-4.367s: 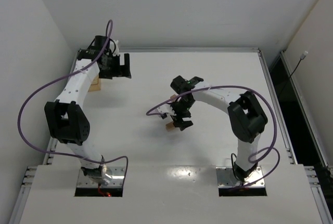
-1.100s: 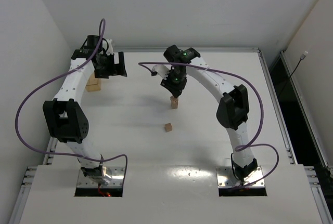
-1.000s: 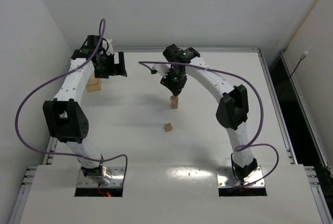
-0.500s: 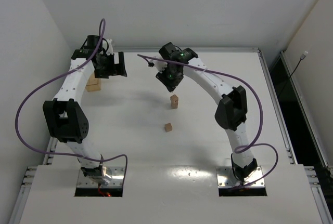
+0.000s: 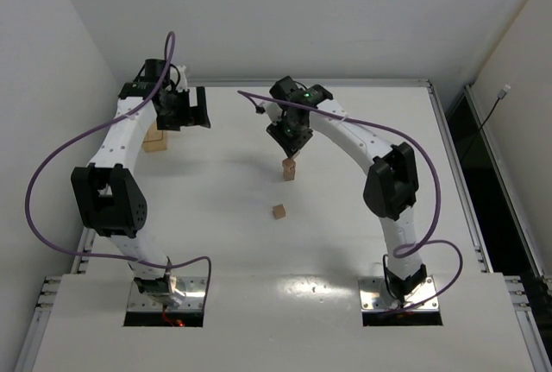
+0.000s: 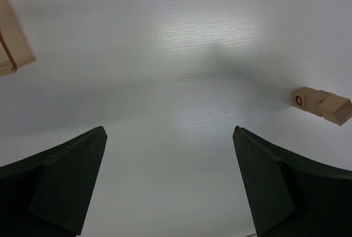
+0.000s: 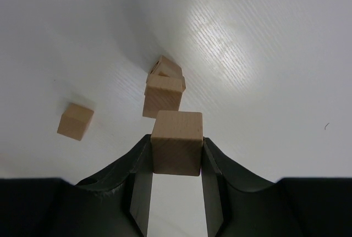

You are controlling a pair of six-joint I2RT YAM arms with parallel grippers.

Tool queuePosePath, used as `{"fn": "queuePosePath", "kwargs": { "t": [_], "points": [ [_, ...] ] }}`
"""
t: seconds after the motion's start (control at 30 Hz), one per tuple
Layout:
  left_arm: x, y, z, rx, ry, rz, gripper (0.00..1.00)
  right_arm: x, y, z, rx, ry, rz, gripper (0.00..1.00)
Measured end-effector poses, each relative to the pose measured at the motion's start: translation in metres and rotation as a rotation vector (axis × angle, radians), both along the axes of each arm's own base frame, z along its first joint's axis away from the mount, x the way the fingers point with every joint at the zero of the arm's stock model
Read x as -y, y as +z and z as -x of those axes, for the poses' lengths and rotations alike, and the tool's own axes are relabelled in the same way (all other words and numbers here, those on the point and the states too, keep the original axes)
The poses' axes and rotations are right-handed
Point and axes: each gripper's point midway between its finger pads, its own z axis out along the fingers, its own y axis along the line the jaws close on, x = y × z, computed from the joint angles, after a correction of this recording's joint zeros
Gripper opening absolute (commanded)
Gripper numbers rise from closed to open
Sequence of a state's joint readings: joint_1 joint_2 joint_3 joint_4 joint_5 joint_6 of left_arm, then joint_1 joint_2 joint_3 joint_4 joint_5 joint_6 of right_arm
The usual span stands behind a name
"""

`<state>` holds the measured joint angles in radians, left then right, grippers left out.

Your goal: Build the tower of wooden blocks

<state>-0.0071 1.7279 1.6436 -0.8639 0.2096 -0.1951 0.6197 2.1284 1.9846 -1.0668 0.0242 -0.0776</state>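
The wood block tower (image 5: 289,168) is seen standing upright near the middle of the worktop (image 5: 362,242). It is made up of small light-tan cubes stacked on one another. In the right wrist view the upper cubes of the tower (image 7: 164,91) are seen twisted out of line with each other, and their exact number cannot be told.

The right tool (image 5: 291,143) is held directly above the tower with its tips pointed down. A single wooden cube (image 7: 177,142) is clamped between its two dark fingers (image 7: 140,165), one pressed against each side face. The cube is held level and close over the tower's top. Whether it touches the top cannot be told.

A loose cube (image 5: 279,211) is seen lying on the worktop on the near side of the tower, apart from it, and is touched by nothing.

The left tool (image 5: 194,109) is held well to the left of the tower, toward the far left corner of the worktop. Its jaws are spread wide and nothing is between them. In its wrist view the tower (image 6: 322,105) appears at the right edge, beyond the right fingertip. A tan wooden object is seen lying on the worktop far to the left of the tower, partly hidden under the left arm.
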Motion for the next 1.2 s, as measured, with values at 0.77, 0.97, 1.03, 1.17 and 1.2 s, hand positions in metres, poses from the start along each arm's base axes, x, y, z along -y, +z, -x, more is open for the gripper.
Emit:
{"fn": "queuePosePath", "kwargs": {
  "t": [0.77,0.97,1.03,1.17,1.2],
  "points": [
    [0.000,-0.005,0.001,-0.010,0.000,0.000,0.99,-0.012,0.010,0.012,-0.013,0.062,-0.038,0.00],
    [0.000,-0.007,0.001,-0.015,-0.001,0.000,0.99,-0.011,0.004,0.012,-0.024,0.061,-0.030,0.00],
    [0.000,-0.007,0.001,-0.015,0.000,0.001,0.99,-0.011,0.001,0.012,-0.028,0.061,-0.027,0.00],
    [0.000,-0.007,0.001,-0.015,-0.001,0.000,0.99,-0.011,-0.006,0.012,-0.041,0.062,-0.018,0.00],
    [0.000,-0.007,0.001,-0.015,0.000,0.001,0.99,-0.011,-0.008,0.012,-0.045,0.063,-0.015,0.00]
  ]
}}
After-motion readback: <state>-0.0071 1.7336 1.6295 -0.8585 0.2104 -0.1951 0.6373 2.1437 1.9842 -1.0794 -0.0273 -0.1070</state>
